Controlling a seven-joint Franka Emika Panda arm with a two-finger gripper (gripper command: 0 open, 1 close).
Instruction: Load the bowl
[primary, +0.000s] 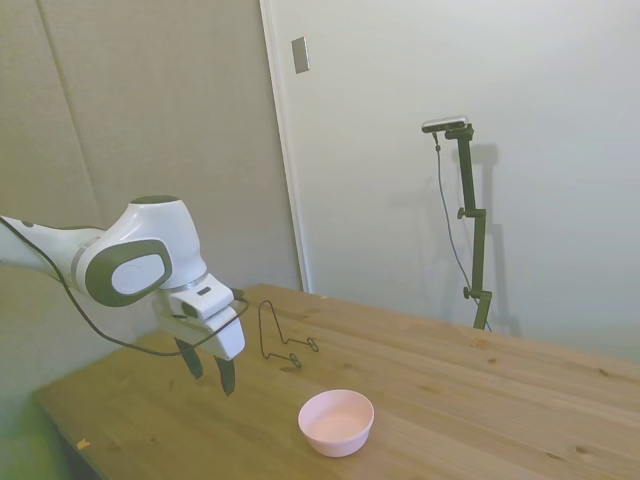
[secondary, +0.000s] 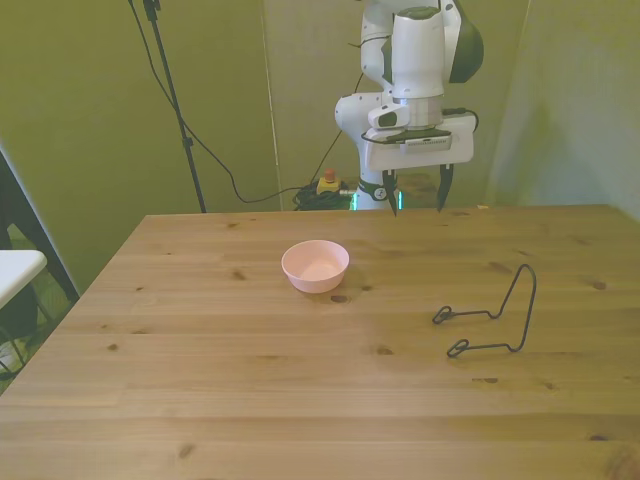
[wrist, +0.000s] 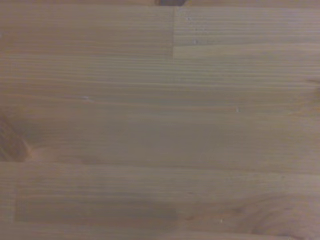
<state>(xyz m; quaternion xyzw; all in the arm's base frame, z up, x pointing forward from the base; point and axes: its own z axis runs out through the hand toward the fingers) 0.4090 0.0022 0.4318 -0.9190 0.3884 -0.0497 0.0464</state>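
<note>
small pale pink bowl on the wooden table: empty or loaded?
Empty. The small pale pink plastic bowl stands upright, and both side and front views show only its bare pink inside.

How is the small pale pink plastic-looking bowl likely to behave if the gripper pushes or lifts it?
The small pale pink plastic-looking bowl looks thin-walled and empty, so probably light and apt to slide on the smooth wooden table when nudged. Its smooth, sloping sides may slip from a pinch; gripping the rim seems safer. It sits upright, so rolling seems unlikely.
</note>
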